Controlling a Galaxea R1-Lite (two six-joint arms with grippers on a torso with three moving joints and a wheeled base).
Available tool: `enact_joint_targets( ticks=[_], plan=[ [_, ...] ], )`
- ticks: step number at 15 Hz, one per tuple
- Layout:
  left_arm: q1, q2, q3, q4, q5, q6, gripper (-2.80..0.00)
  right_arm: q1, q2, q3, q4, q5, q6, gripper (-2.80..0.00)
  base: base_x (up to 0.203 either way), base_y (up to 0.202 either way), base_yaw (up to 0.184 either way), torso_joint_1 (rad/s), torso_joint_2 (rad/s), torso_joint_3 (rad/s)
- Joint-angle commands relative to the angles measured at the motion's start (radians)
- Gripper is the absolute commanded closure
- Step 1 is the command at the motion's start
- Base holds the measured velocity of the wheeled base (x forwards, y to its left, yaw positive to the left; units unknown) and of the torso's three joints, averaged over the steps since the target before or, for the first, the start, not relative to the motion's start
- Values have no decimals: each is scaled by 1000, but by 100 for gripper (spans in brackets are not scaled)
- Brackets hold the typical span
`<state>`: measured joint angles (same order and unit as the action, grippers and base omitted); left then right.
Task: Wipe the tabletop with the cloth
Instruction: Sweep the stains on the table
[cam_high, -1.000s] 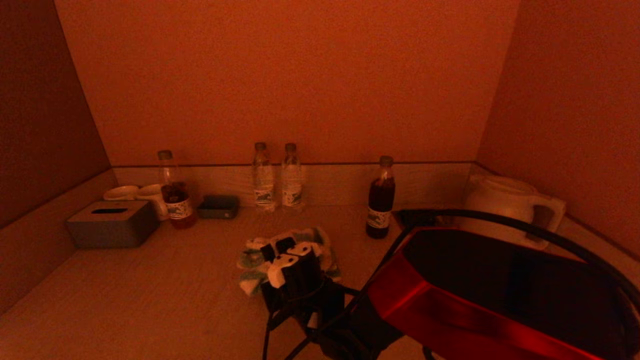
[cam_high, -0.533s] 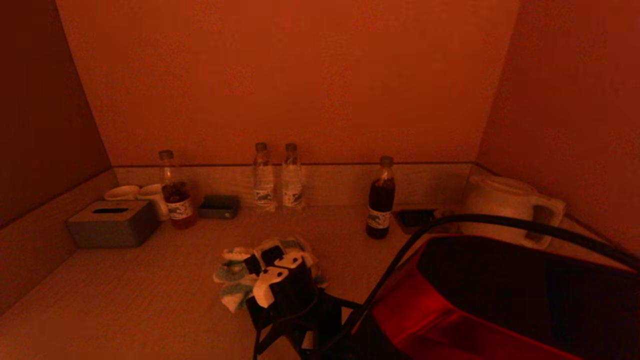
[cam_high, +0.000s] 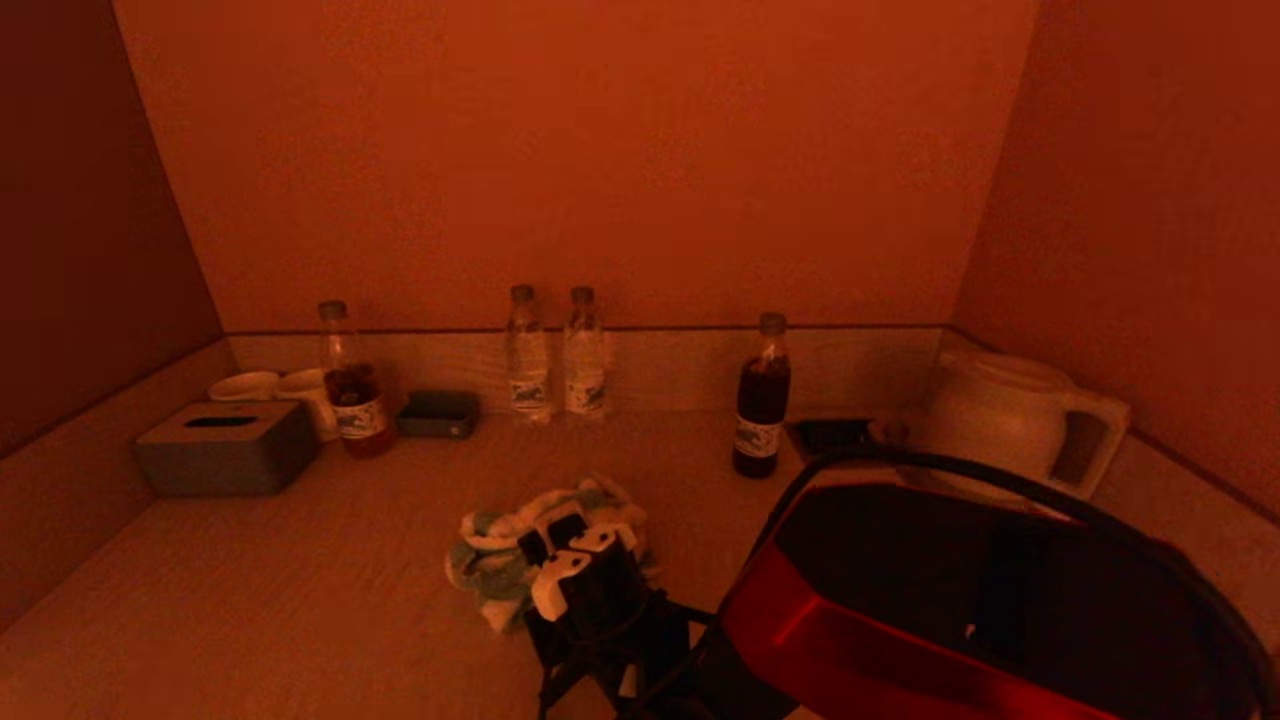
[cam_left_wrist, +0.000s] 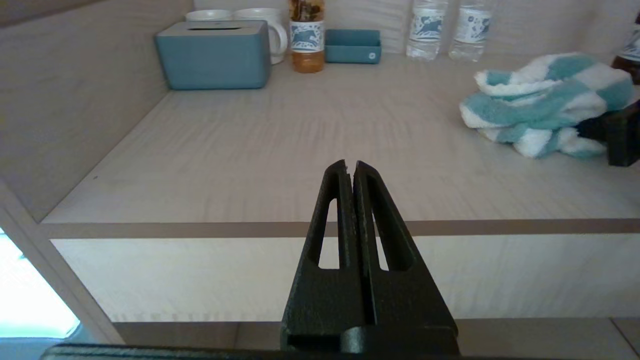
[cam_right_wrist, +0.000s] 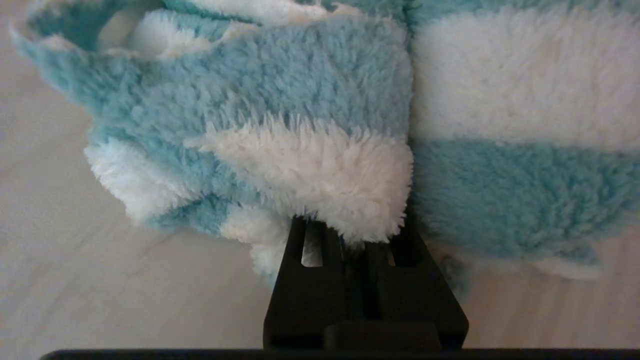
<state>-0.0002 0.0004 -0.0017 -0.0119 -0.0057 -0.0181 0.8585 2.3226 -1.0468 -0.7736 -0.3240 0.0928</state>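
Pale wooden surface (cam_left_wrist: 250, 145) carries my striped cloth (cam_high: 505, 560) near its middle. My right tool (cam_right_wrist: 365, 235) is clamped on the cloth's near edge, the bunched fabric lying just ahead of it. My left tool (cam_left_wrist: 350, 167) hangs before the front edge, fingers together, holding nothing.

A pale wood-grain counter (cam_left_wrist: 280, 145) fills an alcove closed in by a plain back wall (cam_high: 580, 160) and side walls (cam_high: 1150, 220) to left and right. A low upstand (cam_high: 660, 365) of the same wood grain runs along the back. Dim reddish light covers the head view; bright light shows below the counter's front edge (cam_left_wrist: 200, 229).
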Motion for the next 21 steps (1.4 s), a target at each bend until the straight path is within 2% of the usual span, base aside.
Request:
enact_joint_targets(
  ticks=[1,8,10,13,14,17,21],
  plan=[
    [0,0,0,0,0,0,0,-1,18,2,2,-1,1,0,0,0,0,0,0,0],
    [0,0,0,0,0,0,0,-45,-50,63,1,-20,5,0,0,0,0,0,0,0],
    [0,0,0,0,0,0,0,-87,-86,114,-4,-41,5,0,0,0,0,0,0,0],
    [0,0,0,0,0,0,0,-88,-86,115,-4,-41,5,0,0,0,0,0,0,0],
    [0,0,0,0,0,0,0,-116,-109,124,-4,-41,4,0,0,0,0,0,0,0],
    [0,0,0,0,0,0,0,-271,-209,138,-4,-37,0,0,0,0,0,0,0,0],
    [0,0,0,0,0,0,0,-312,-241,131,-1,-26,-1,0,0,0,0,0,0,0]
  ],
)
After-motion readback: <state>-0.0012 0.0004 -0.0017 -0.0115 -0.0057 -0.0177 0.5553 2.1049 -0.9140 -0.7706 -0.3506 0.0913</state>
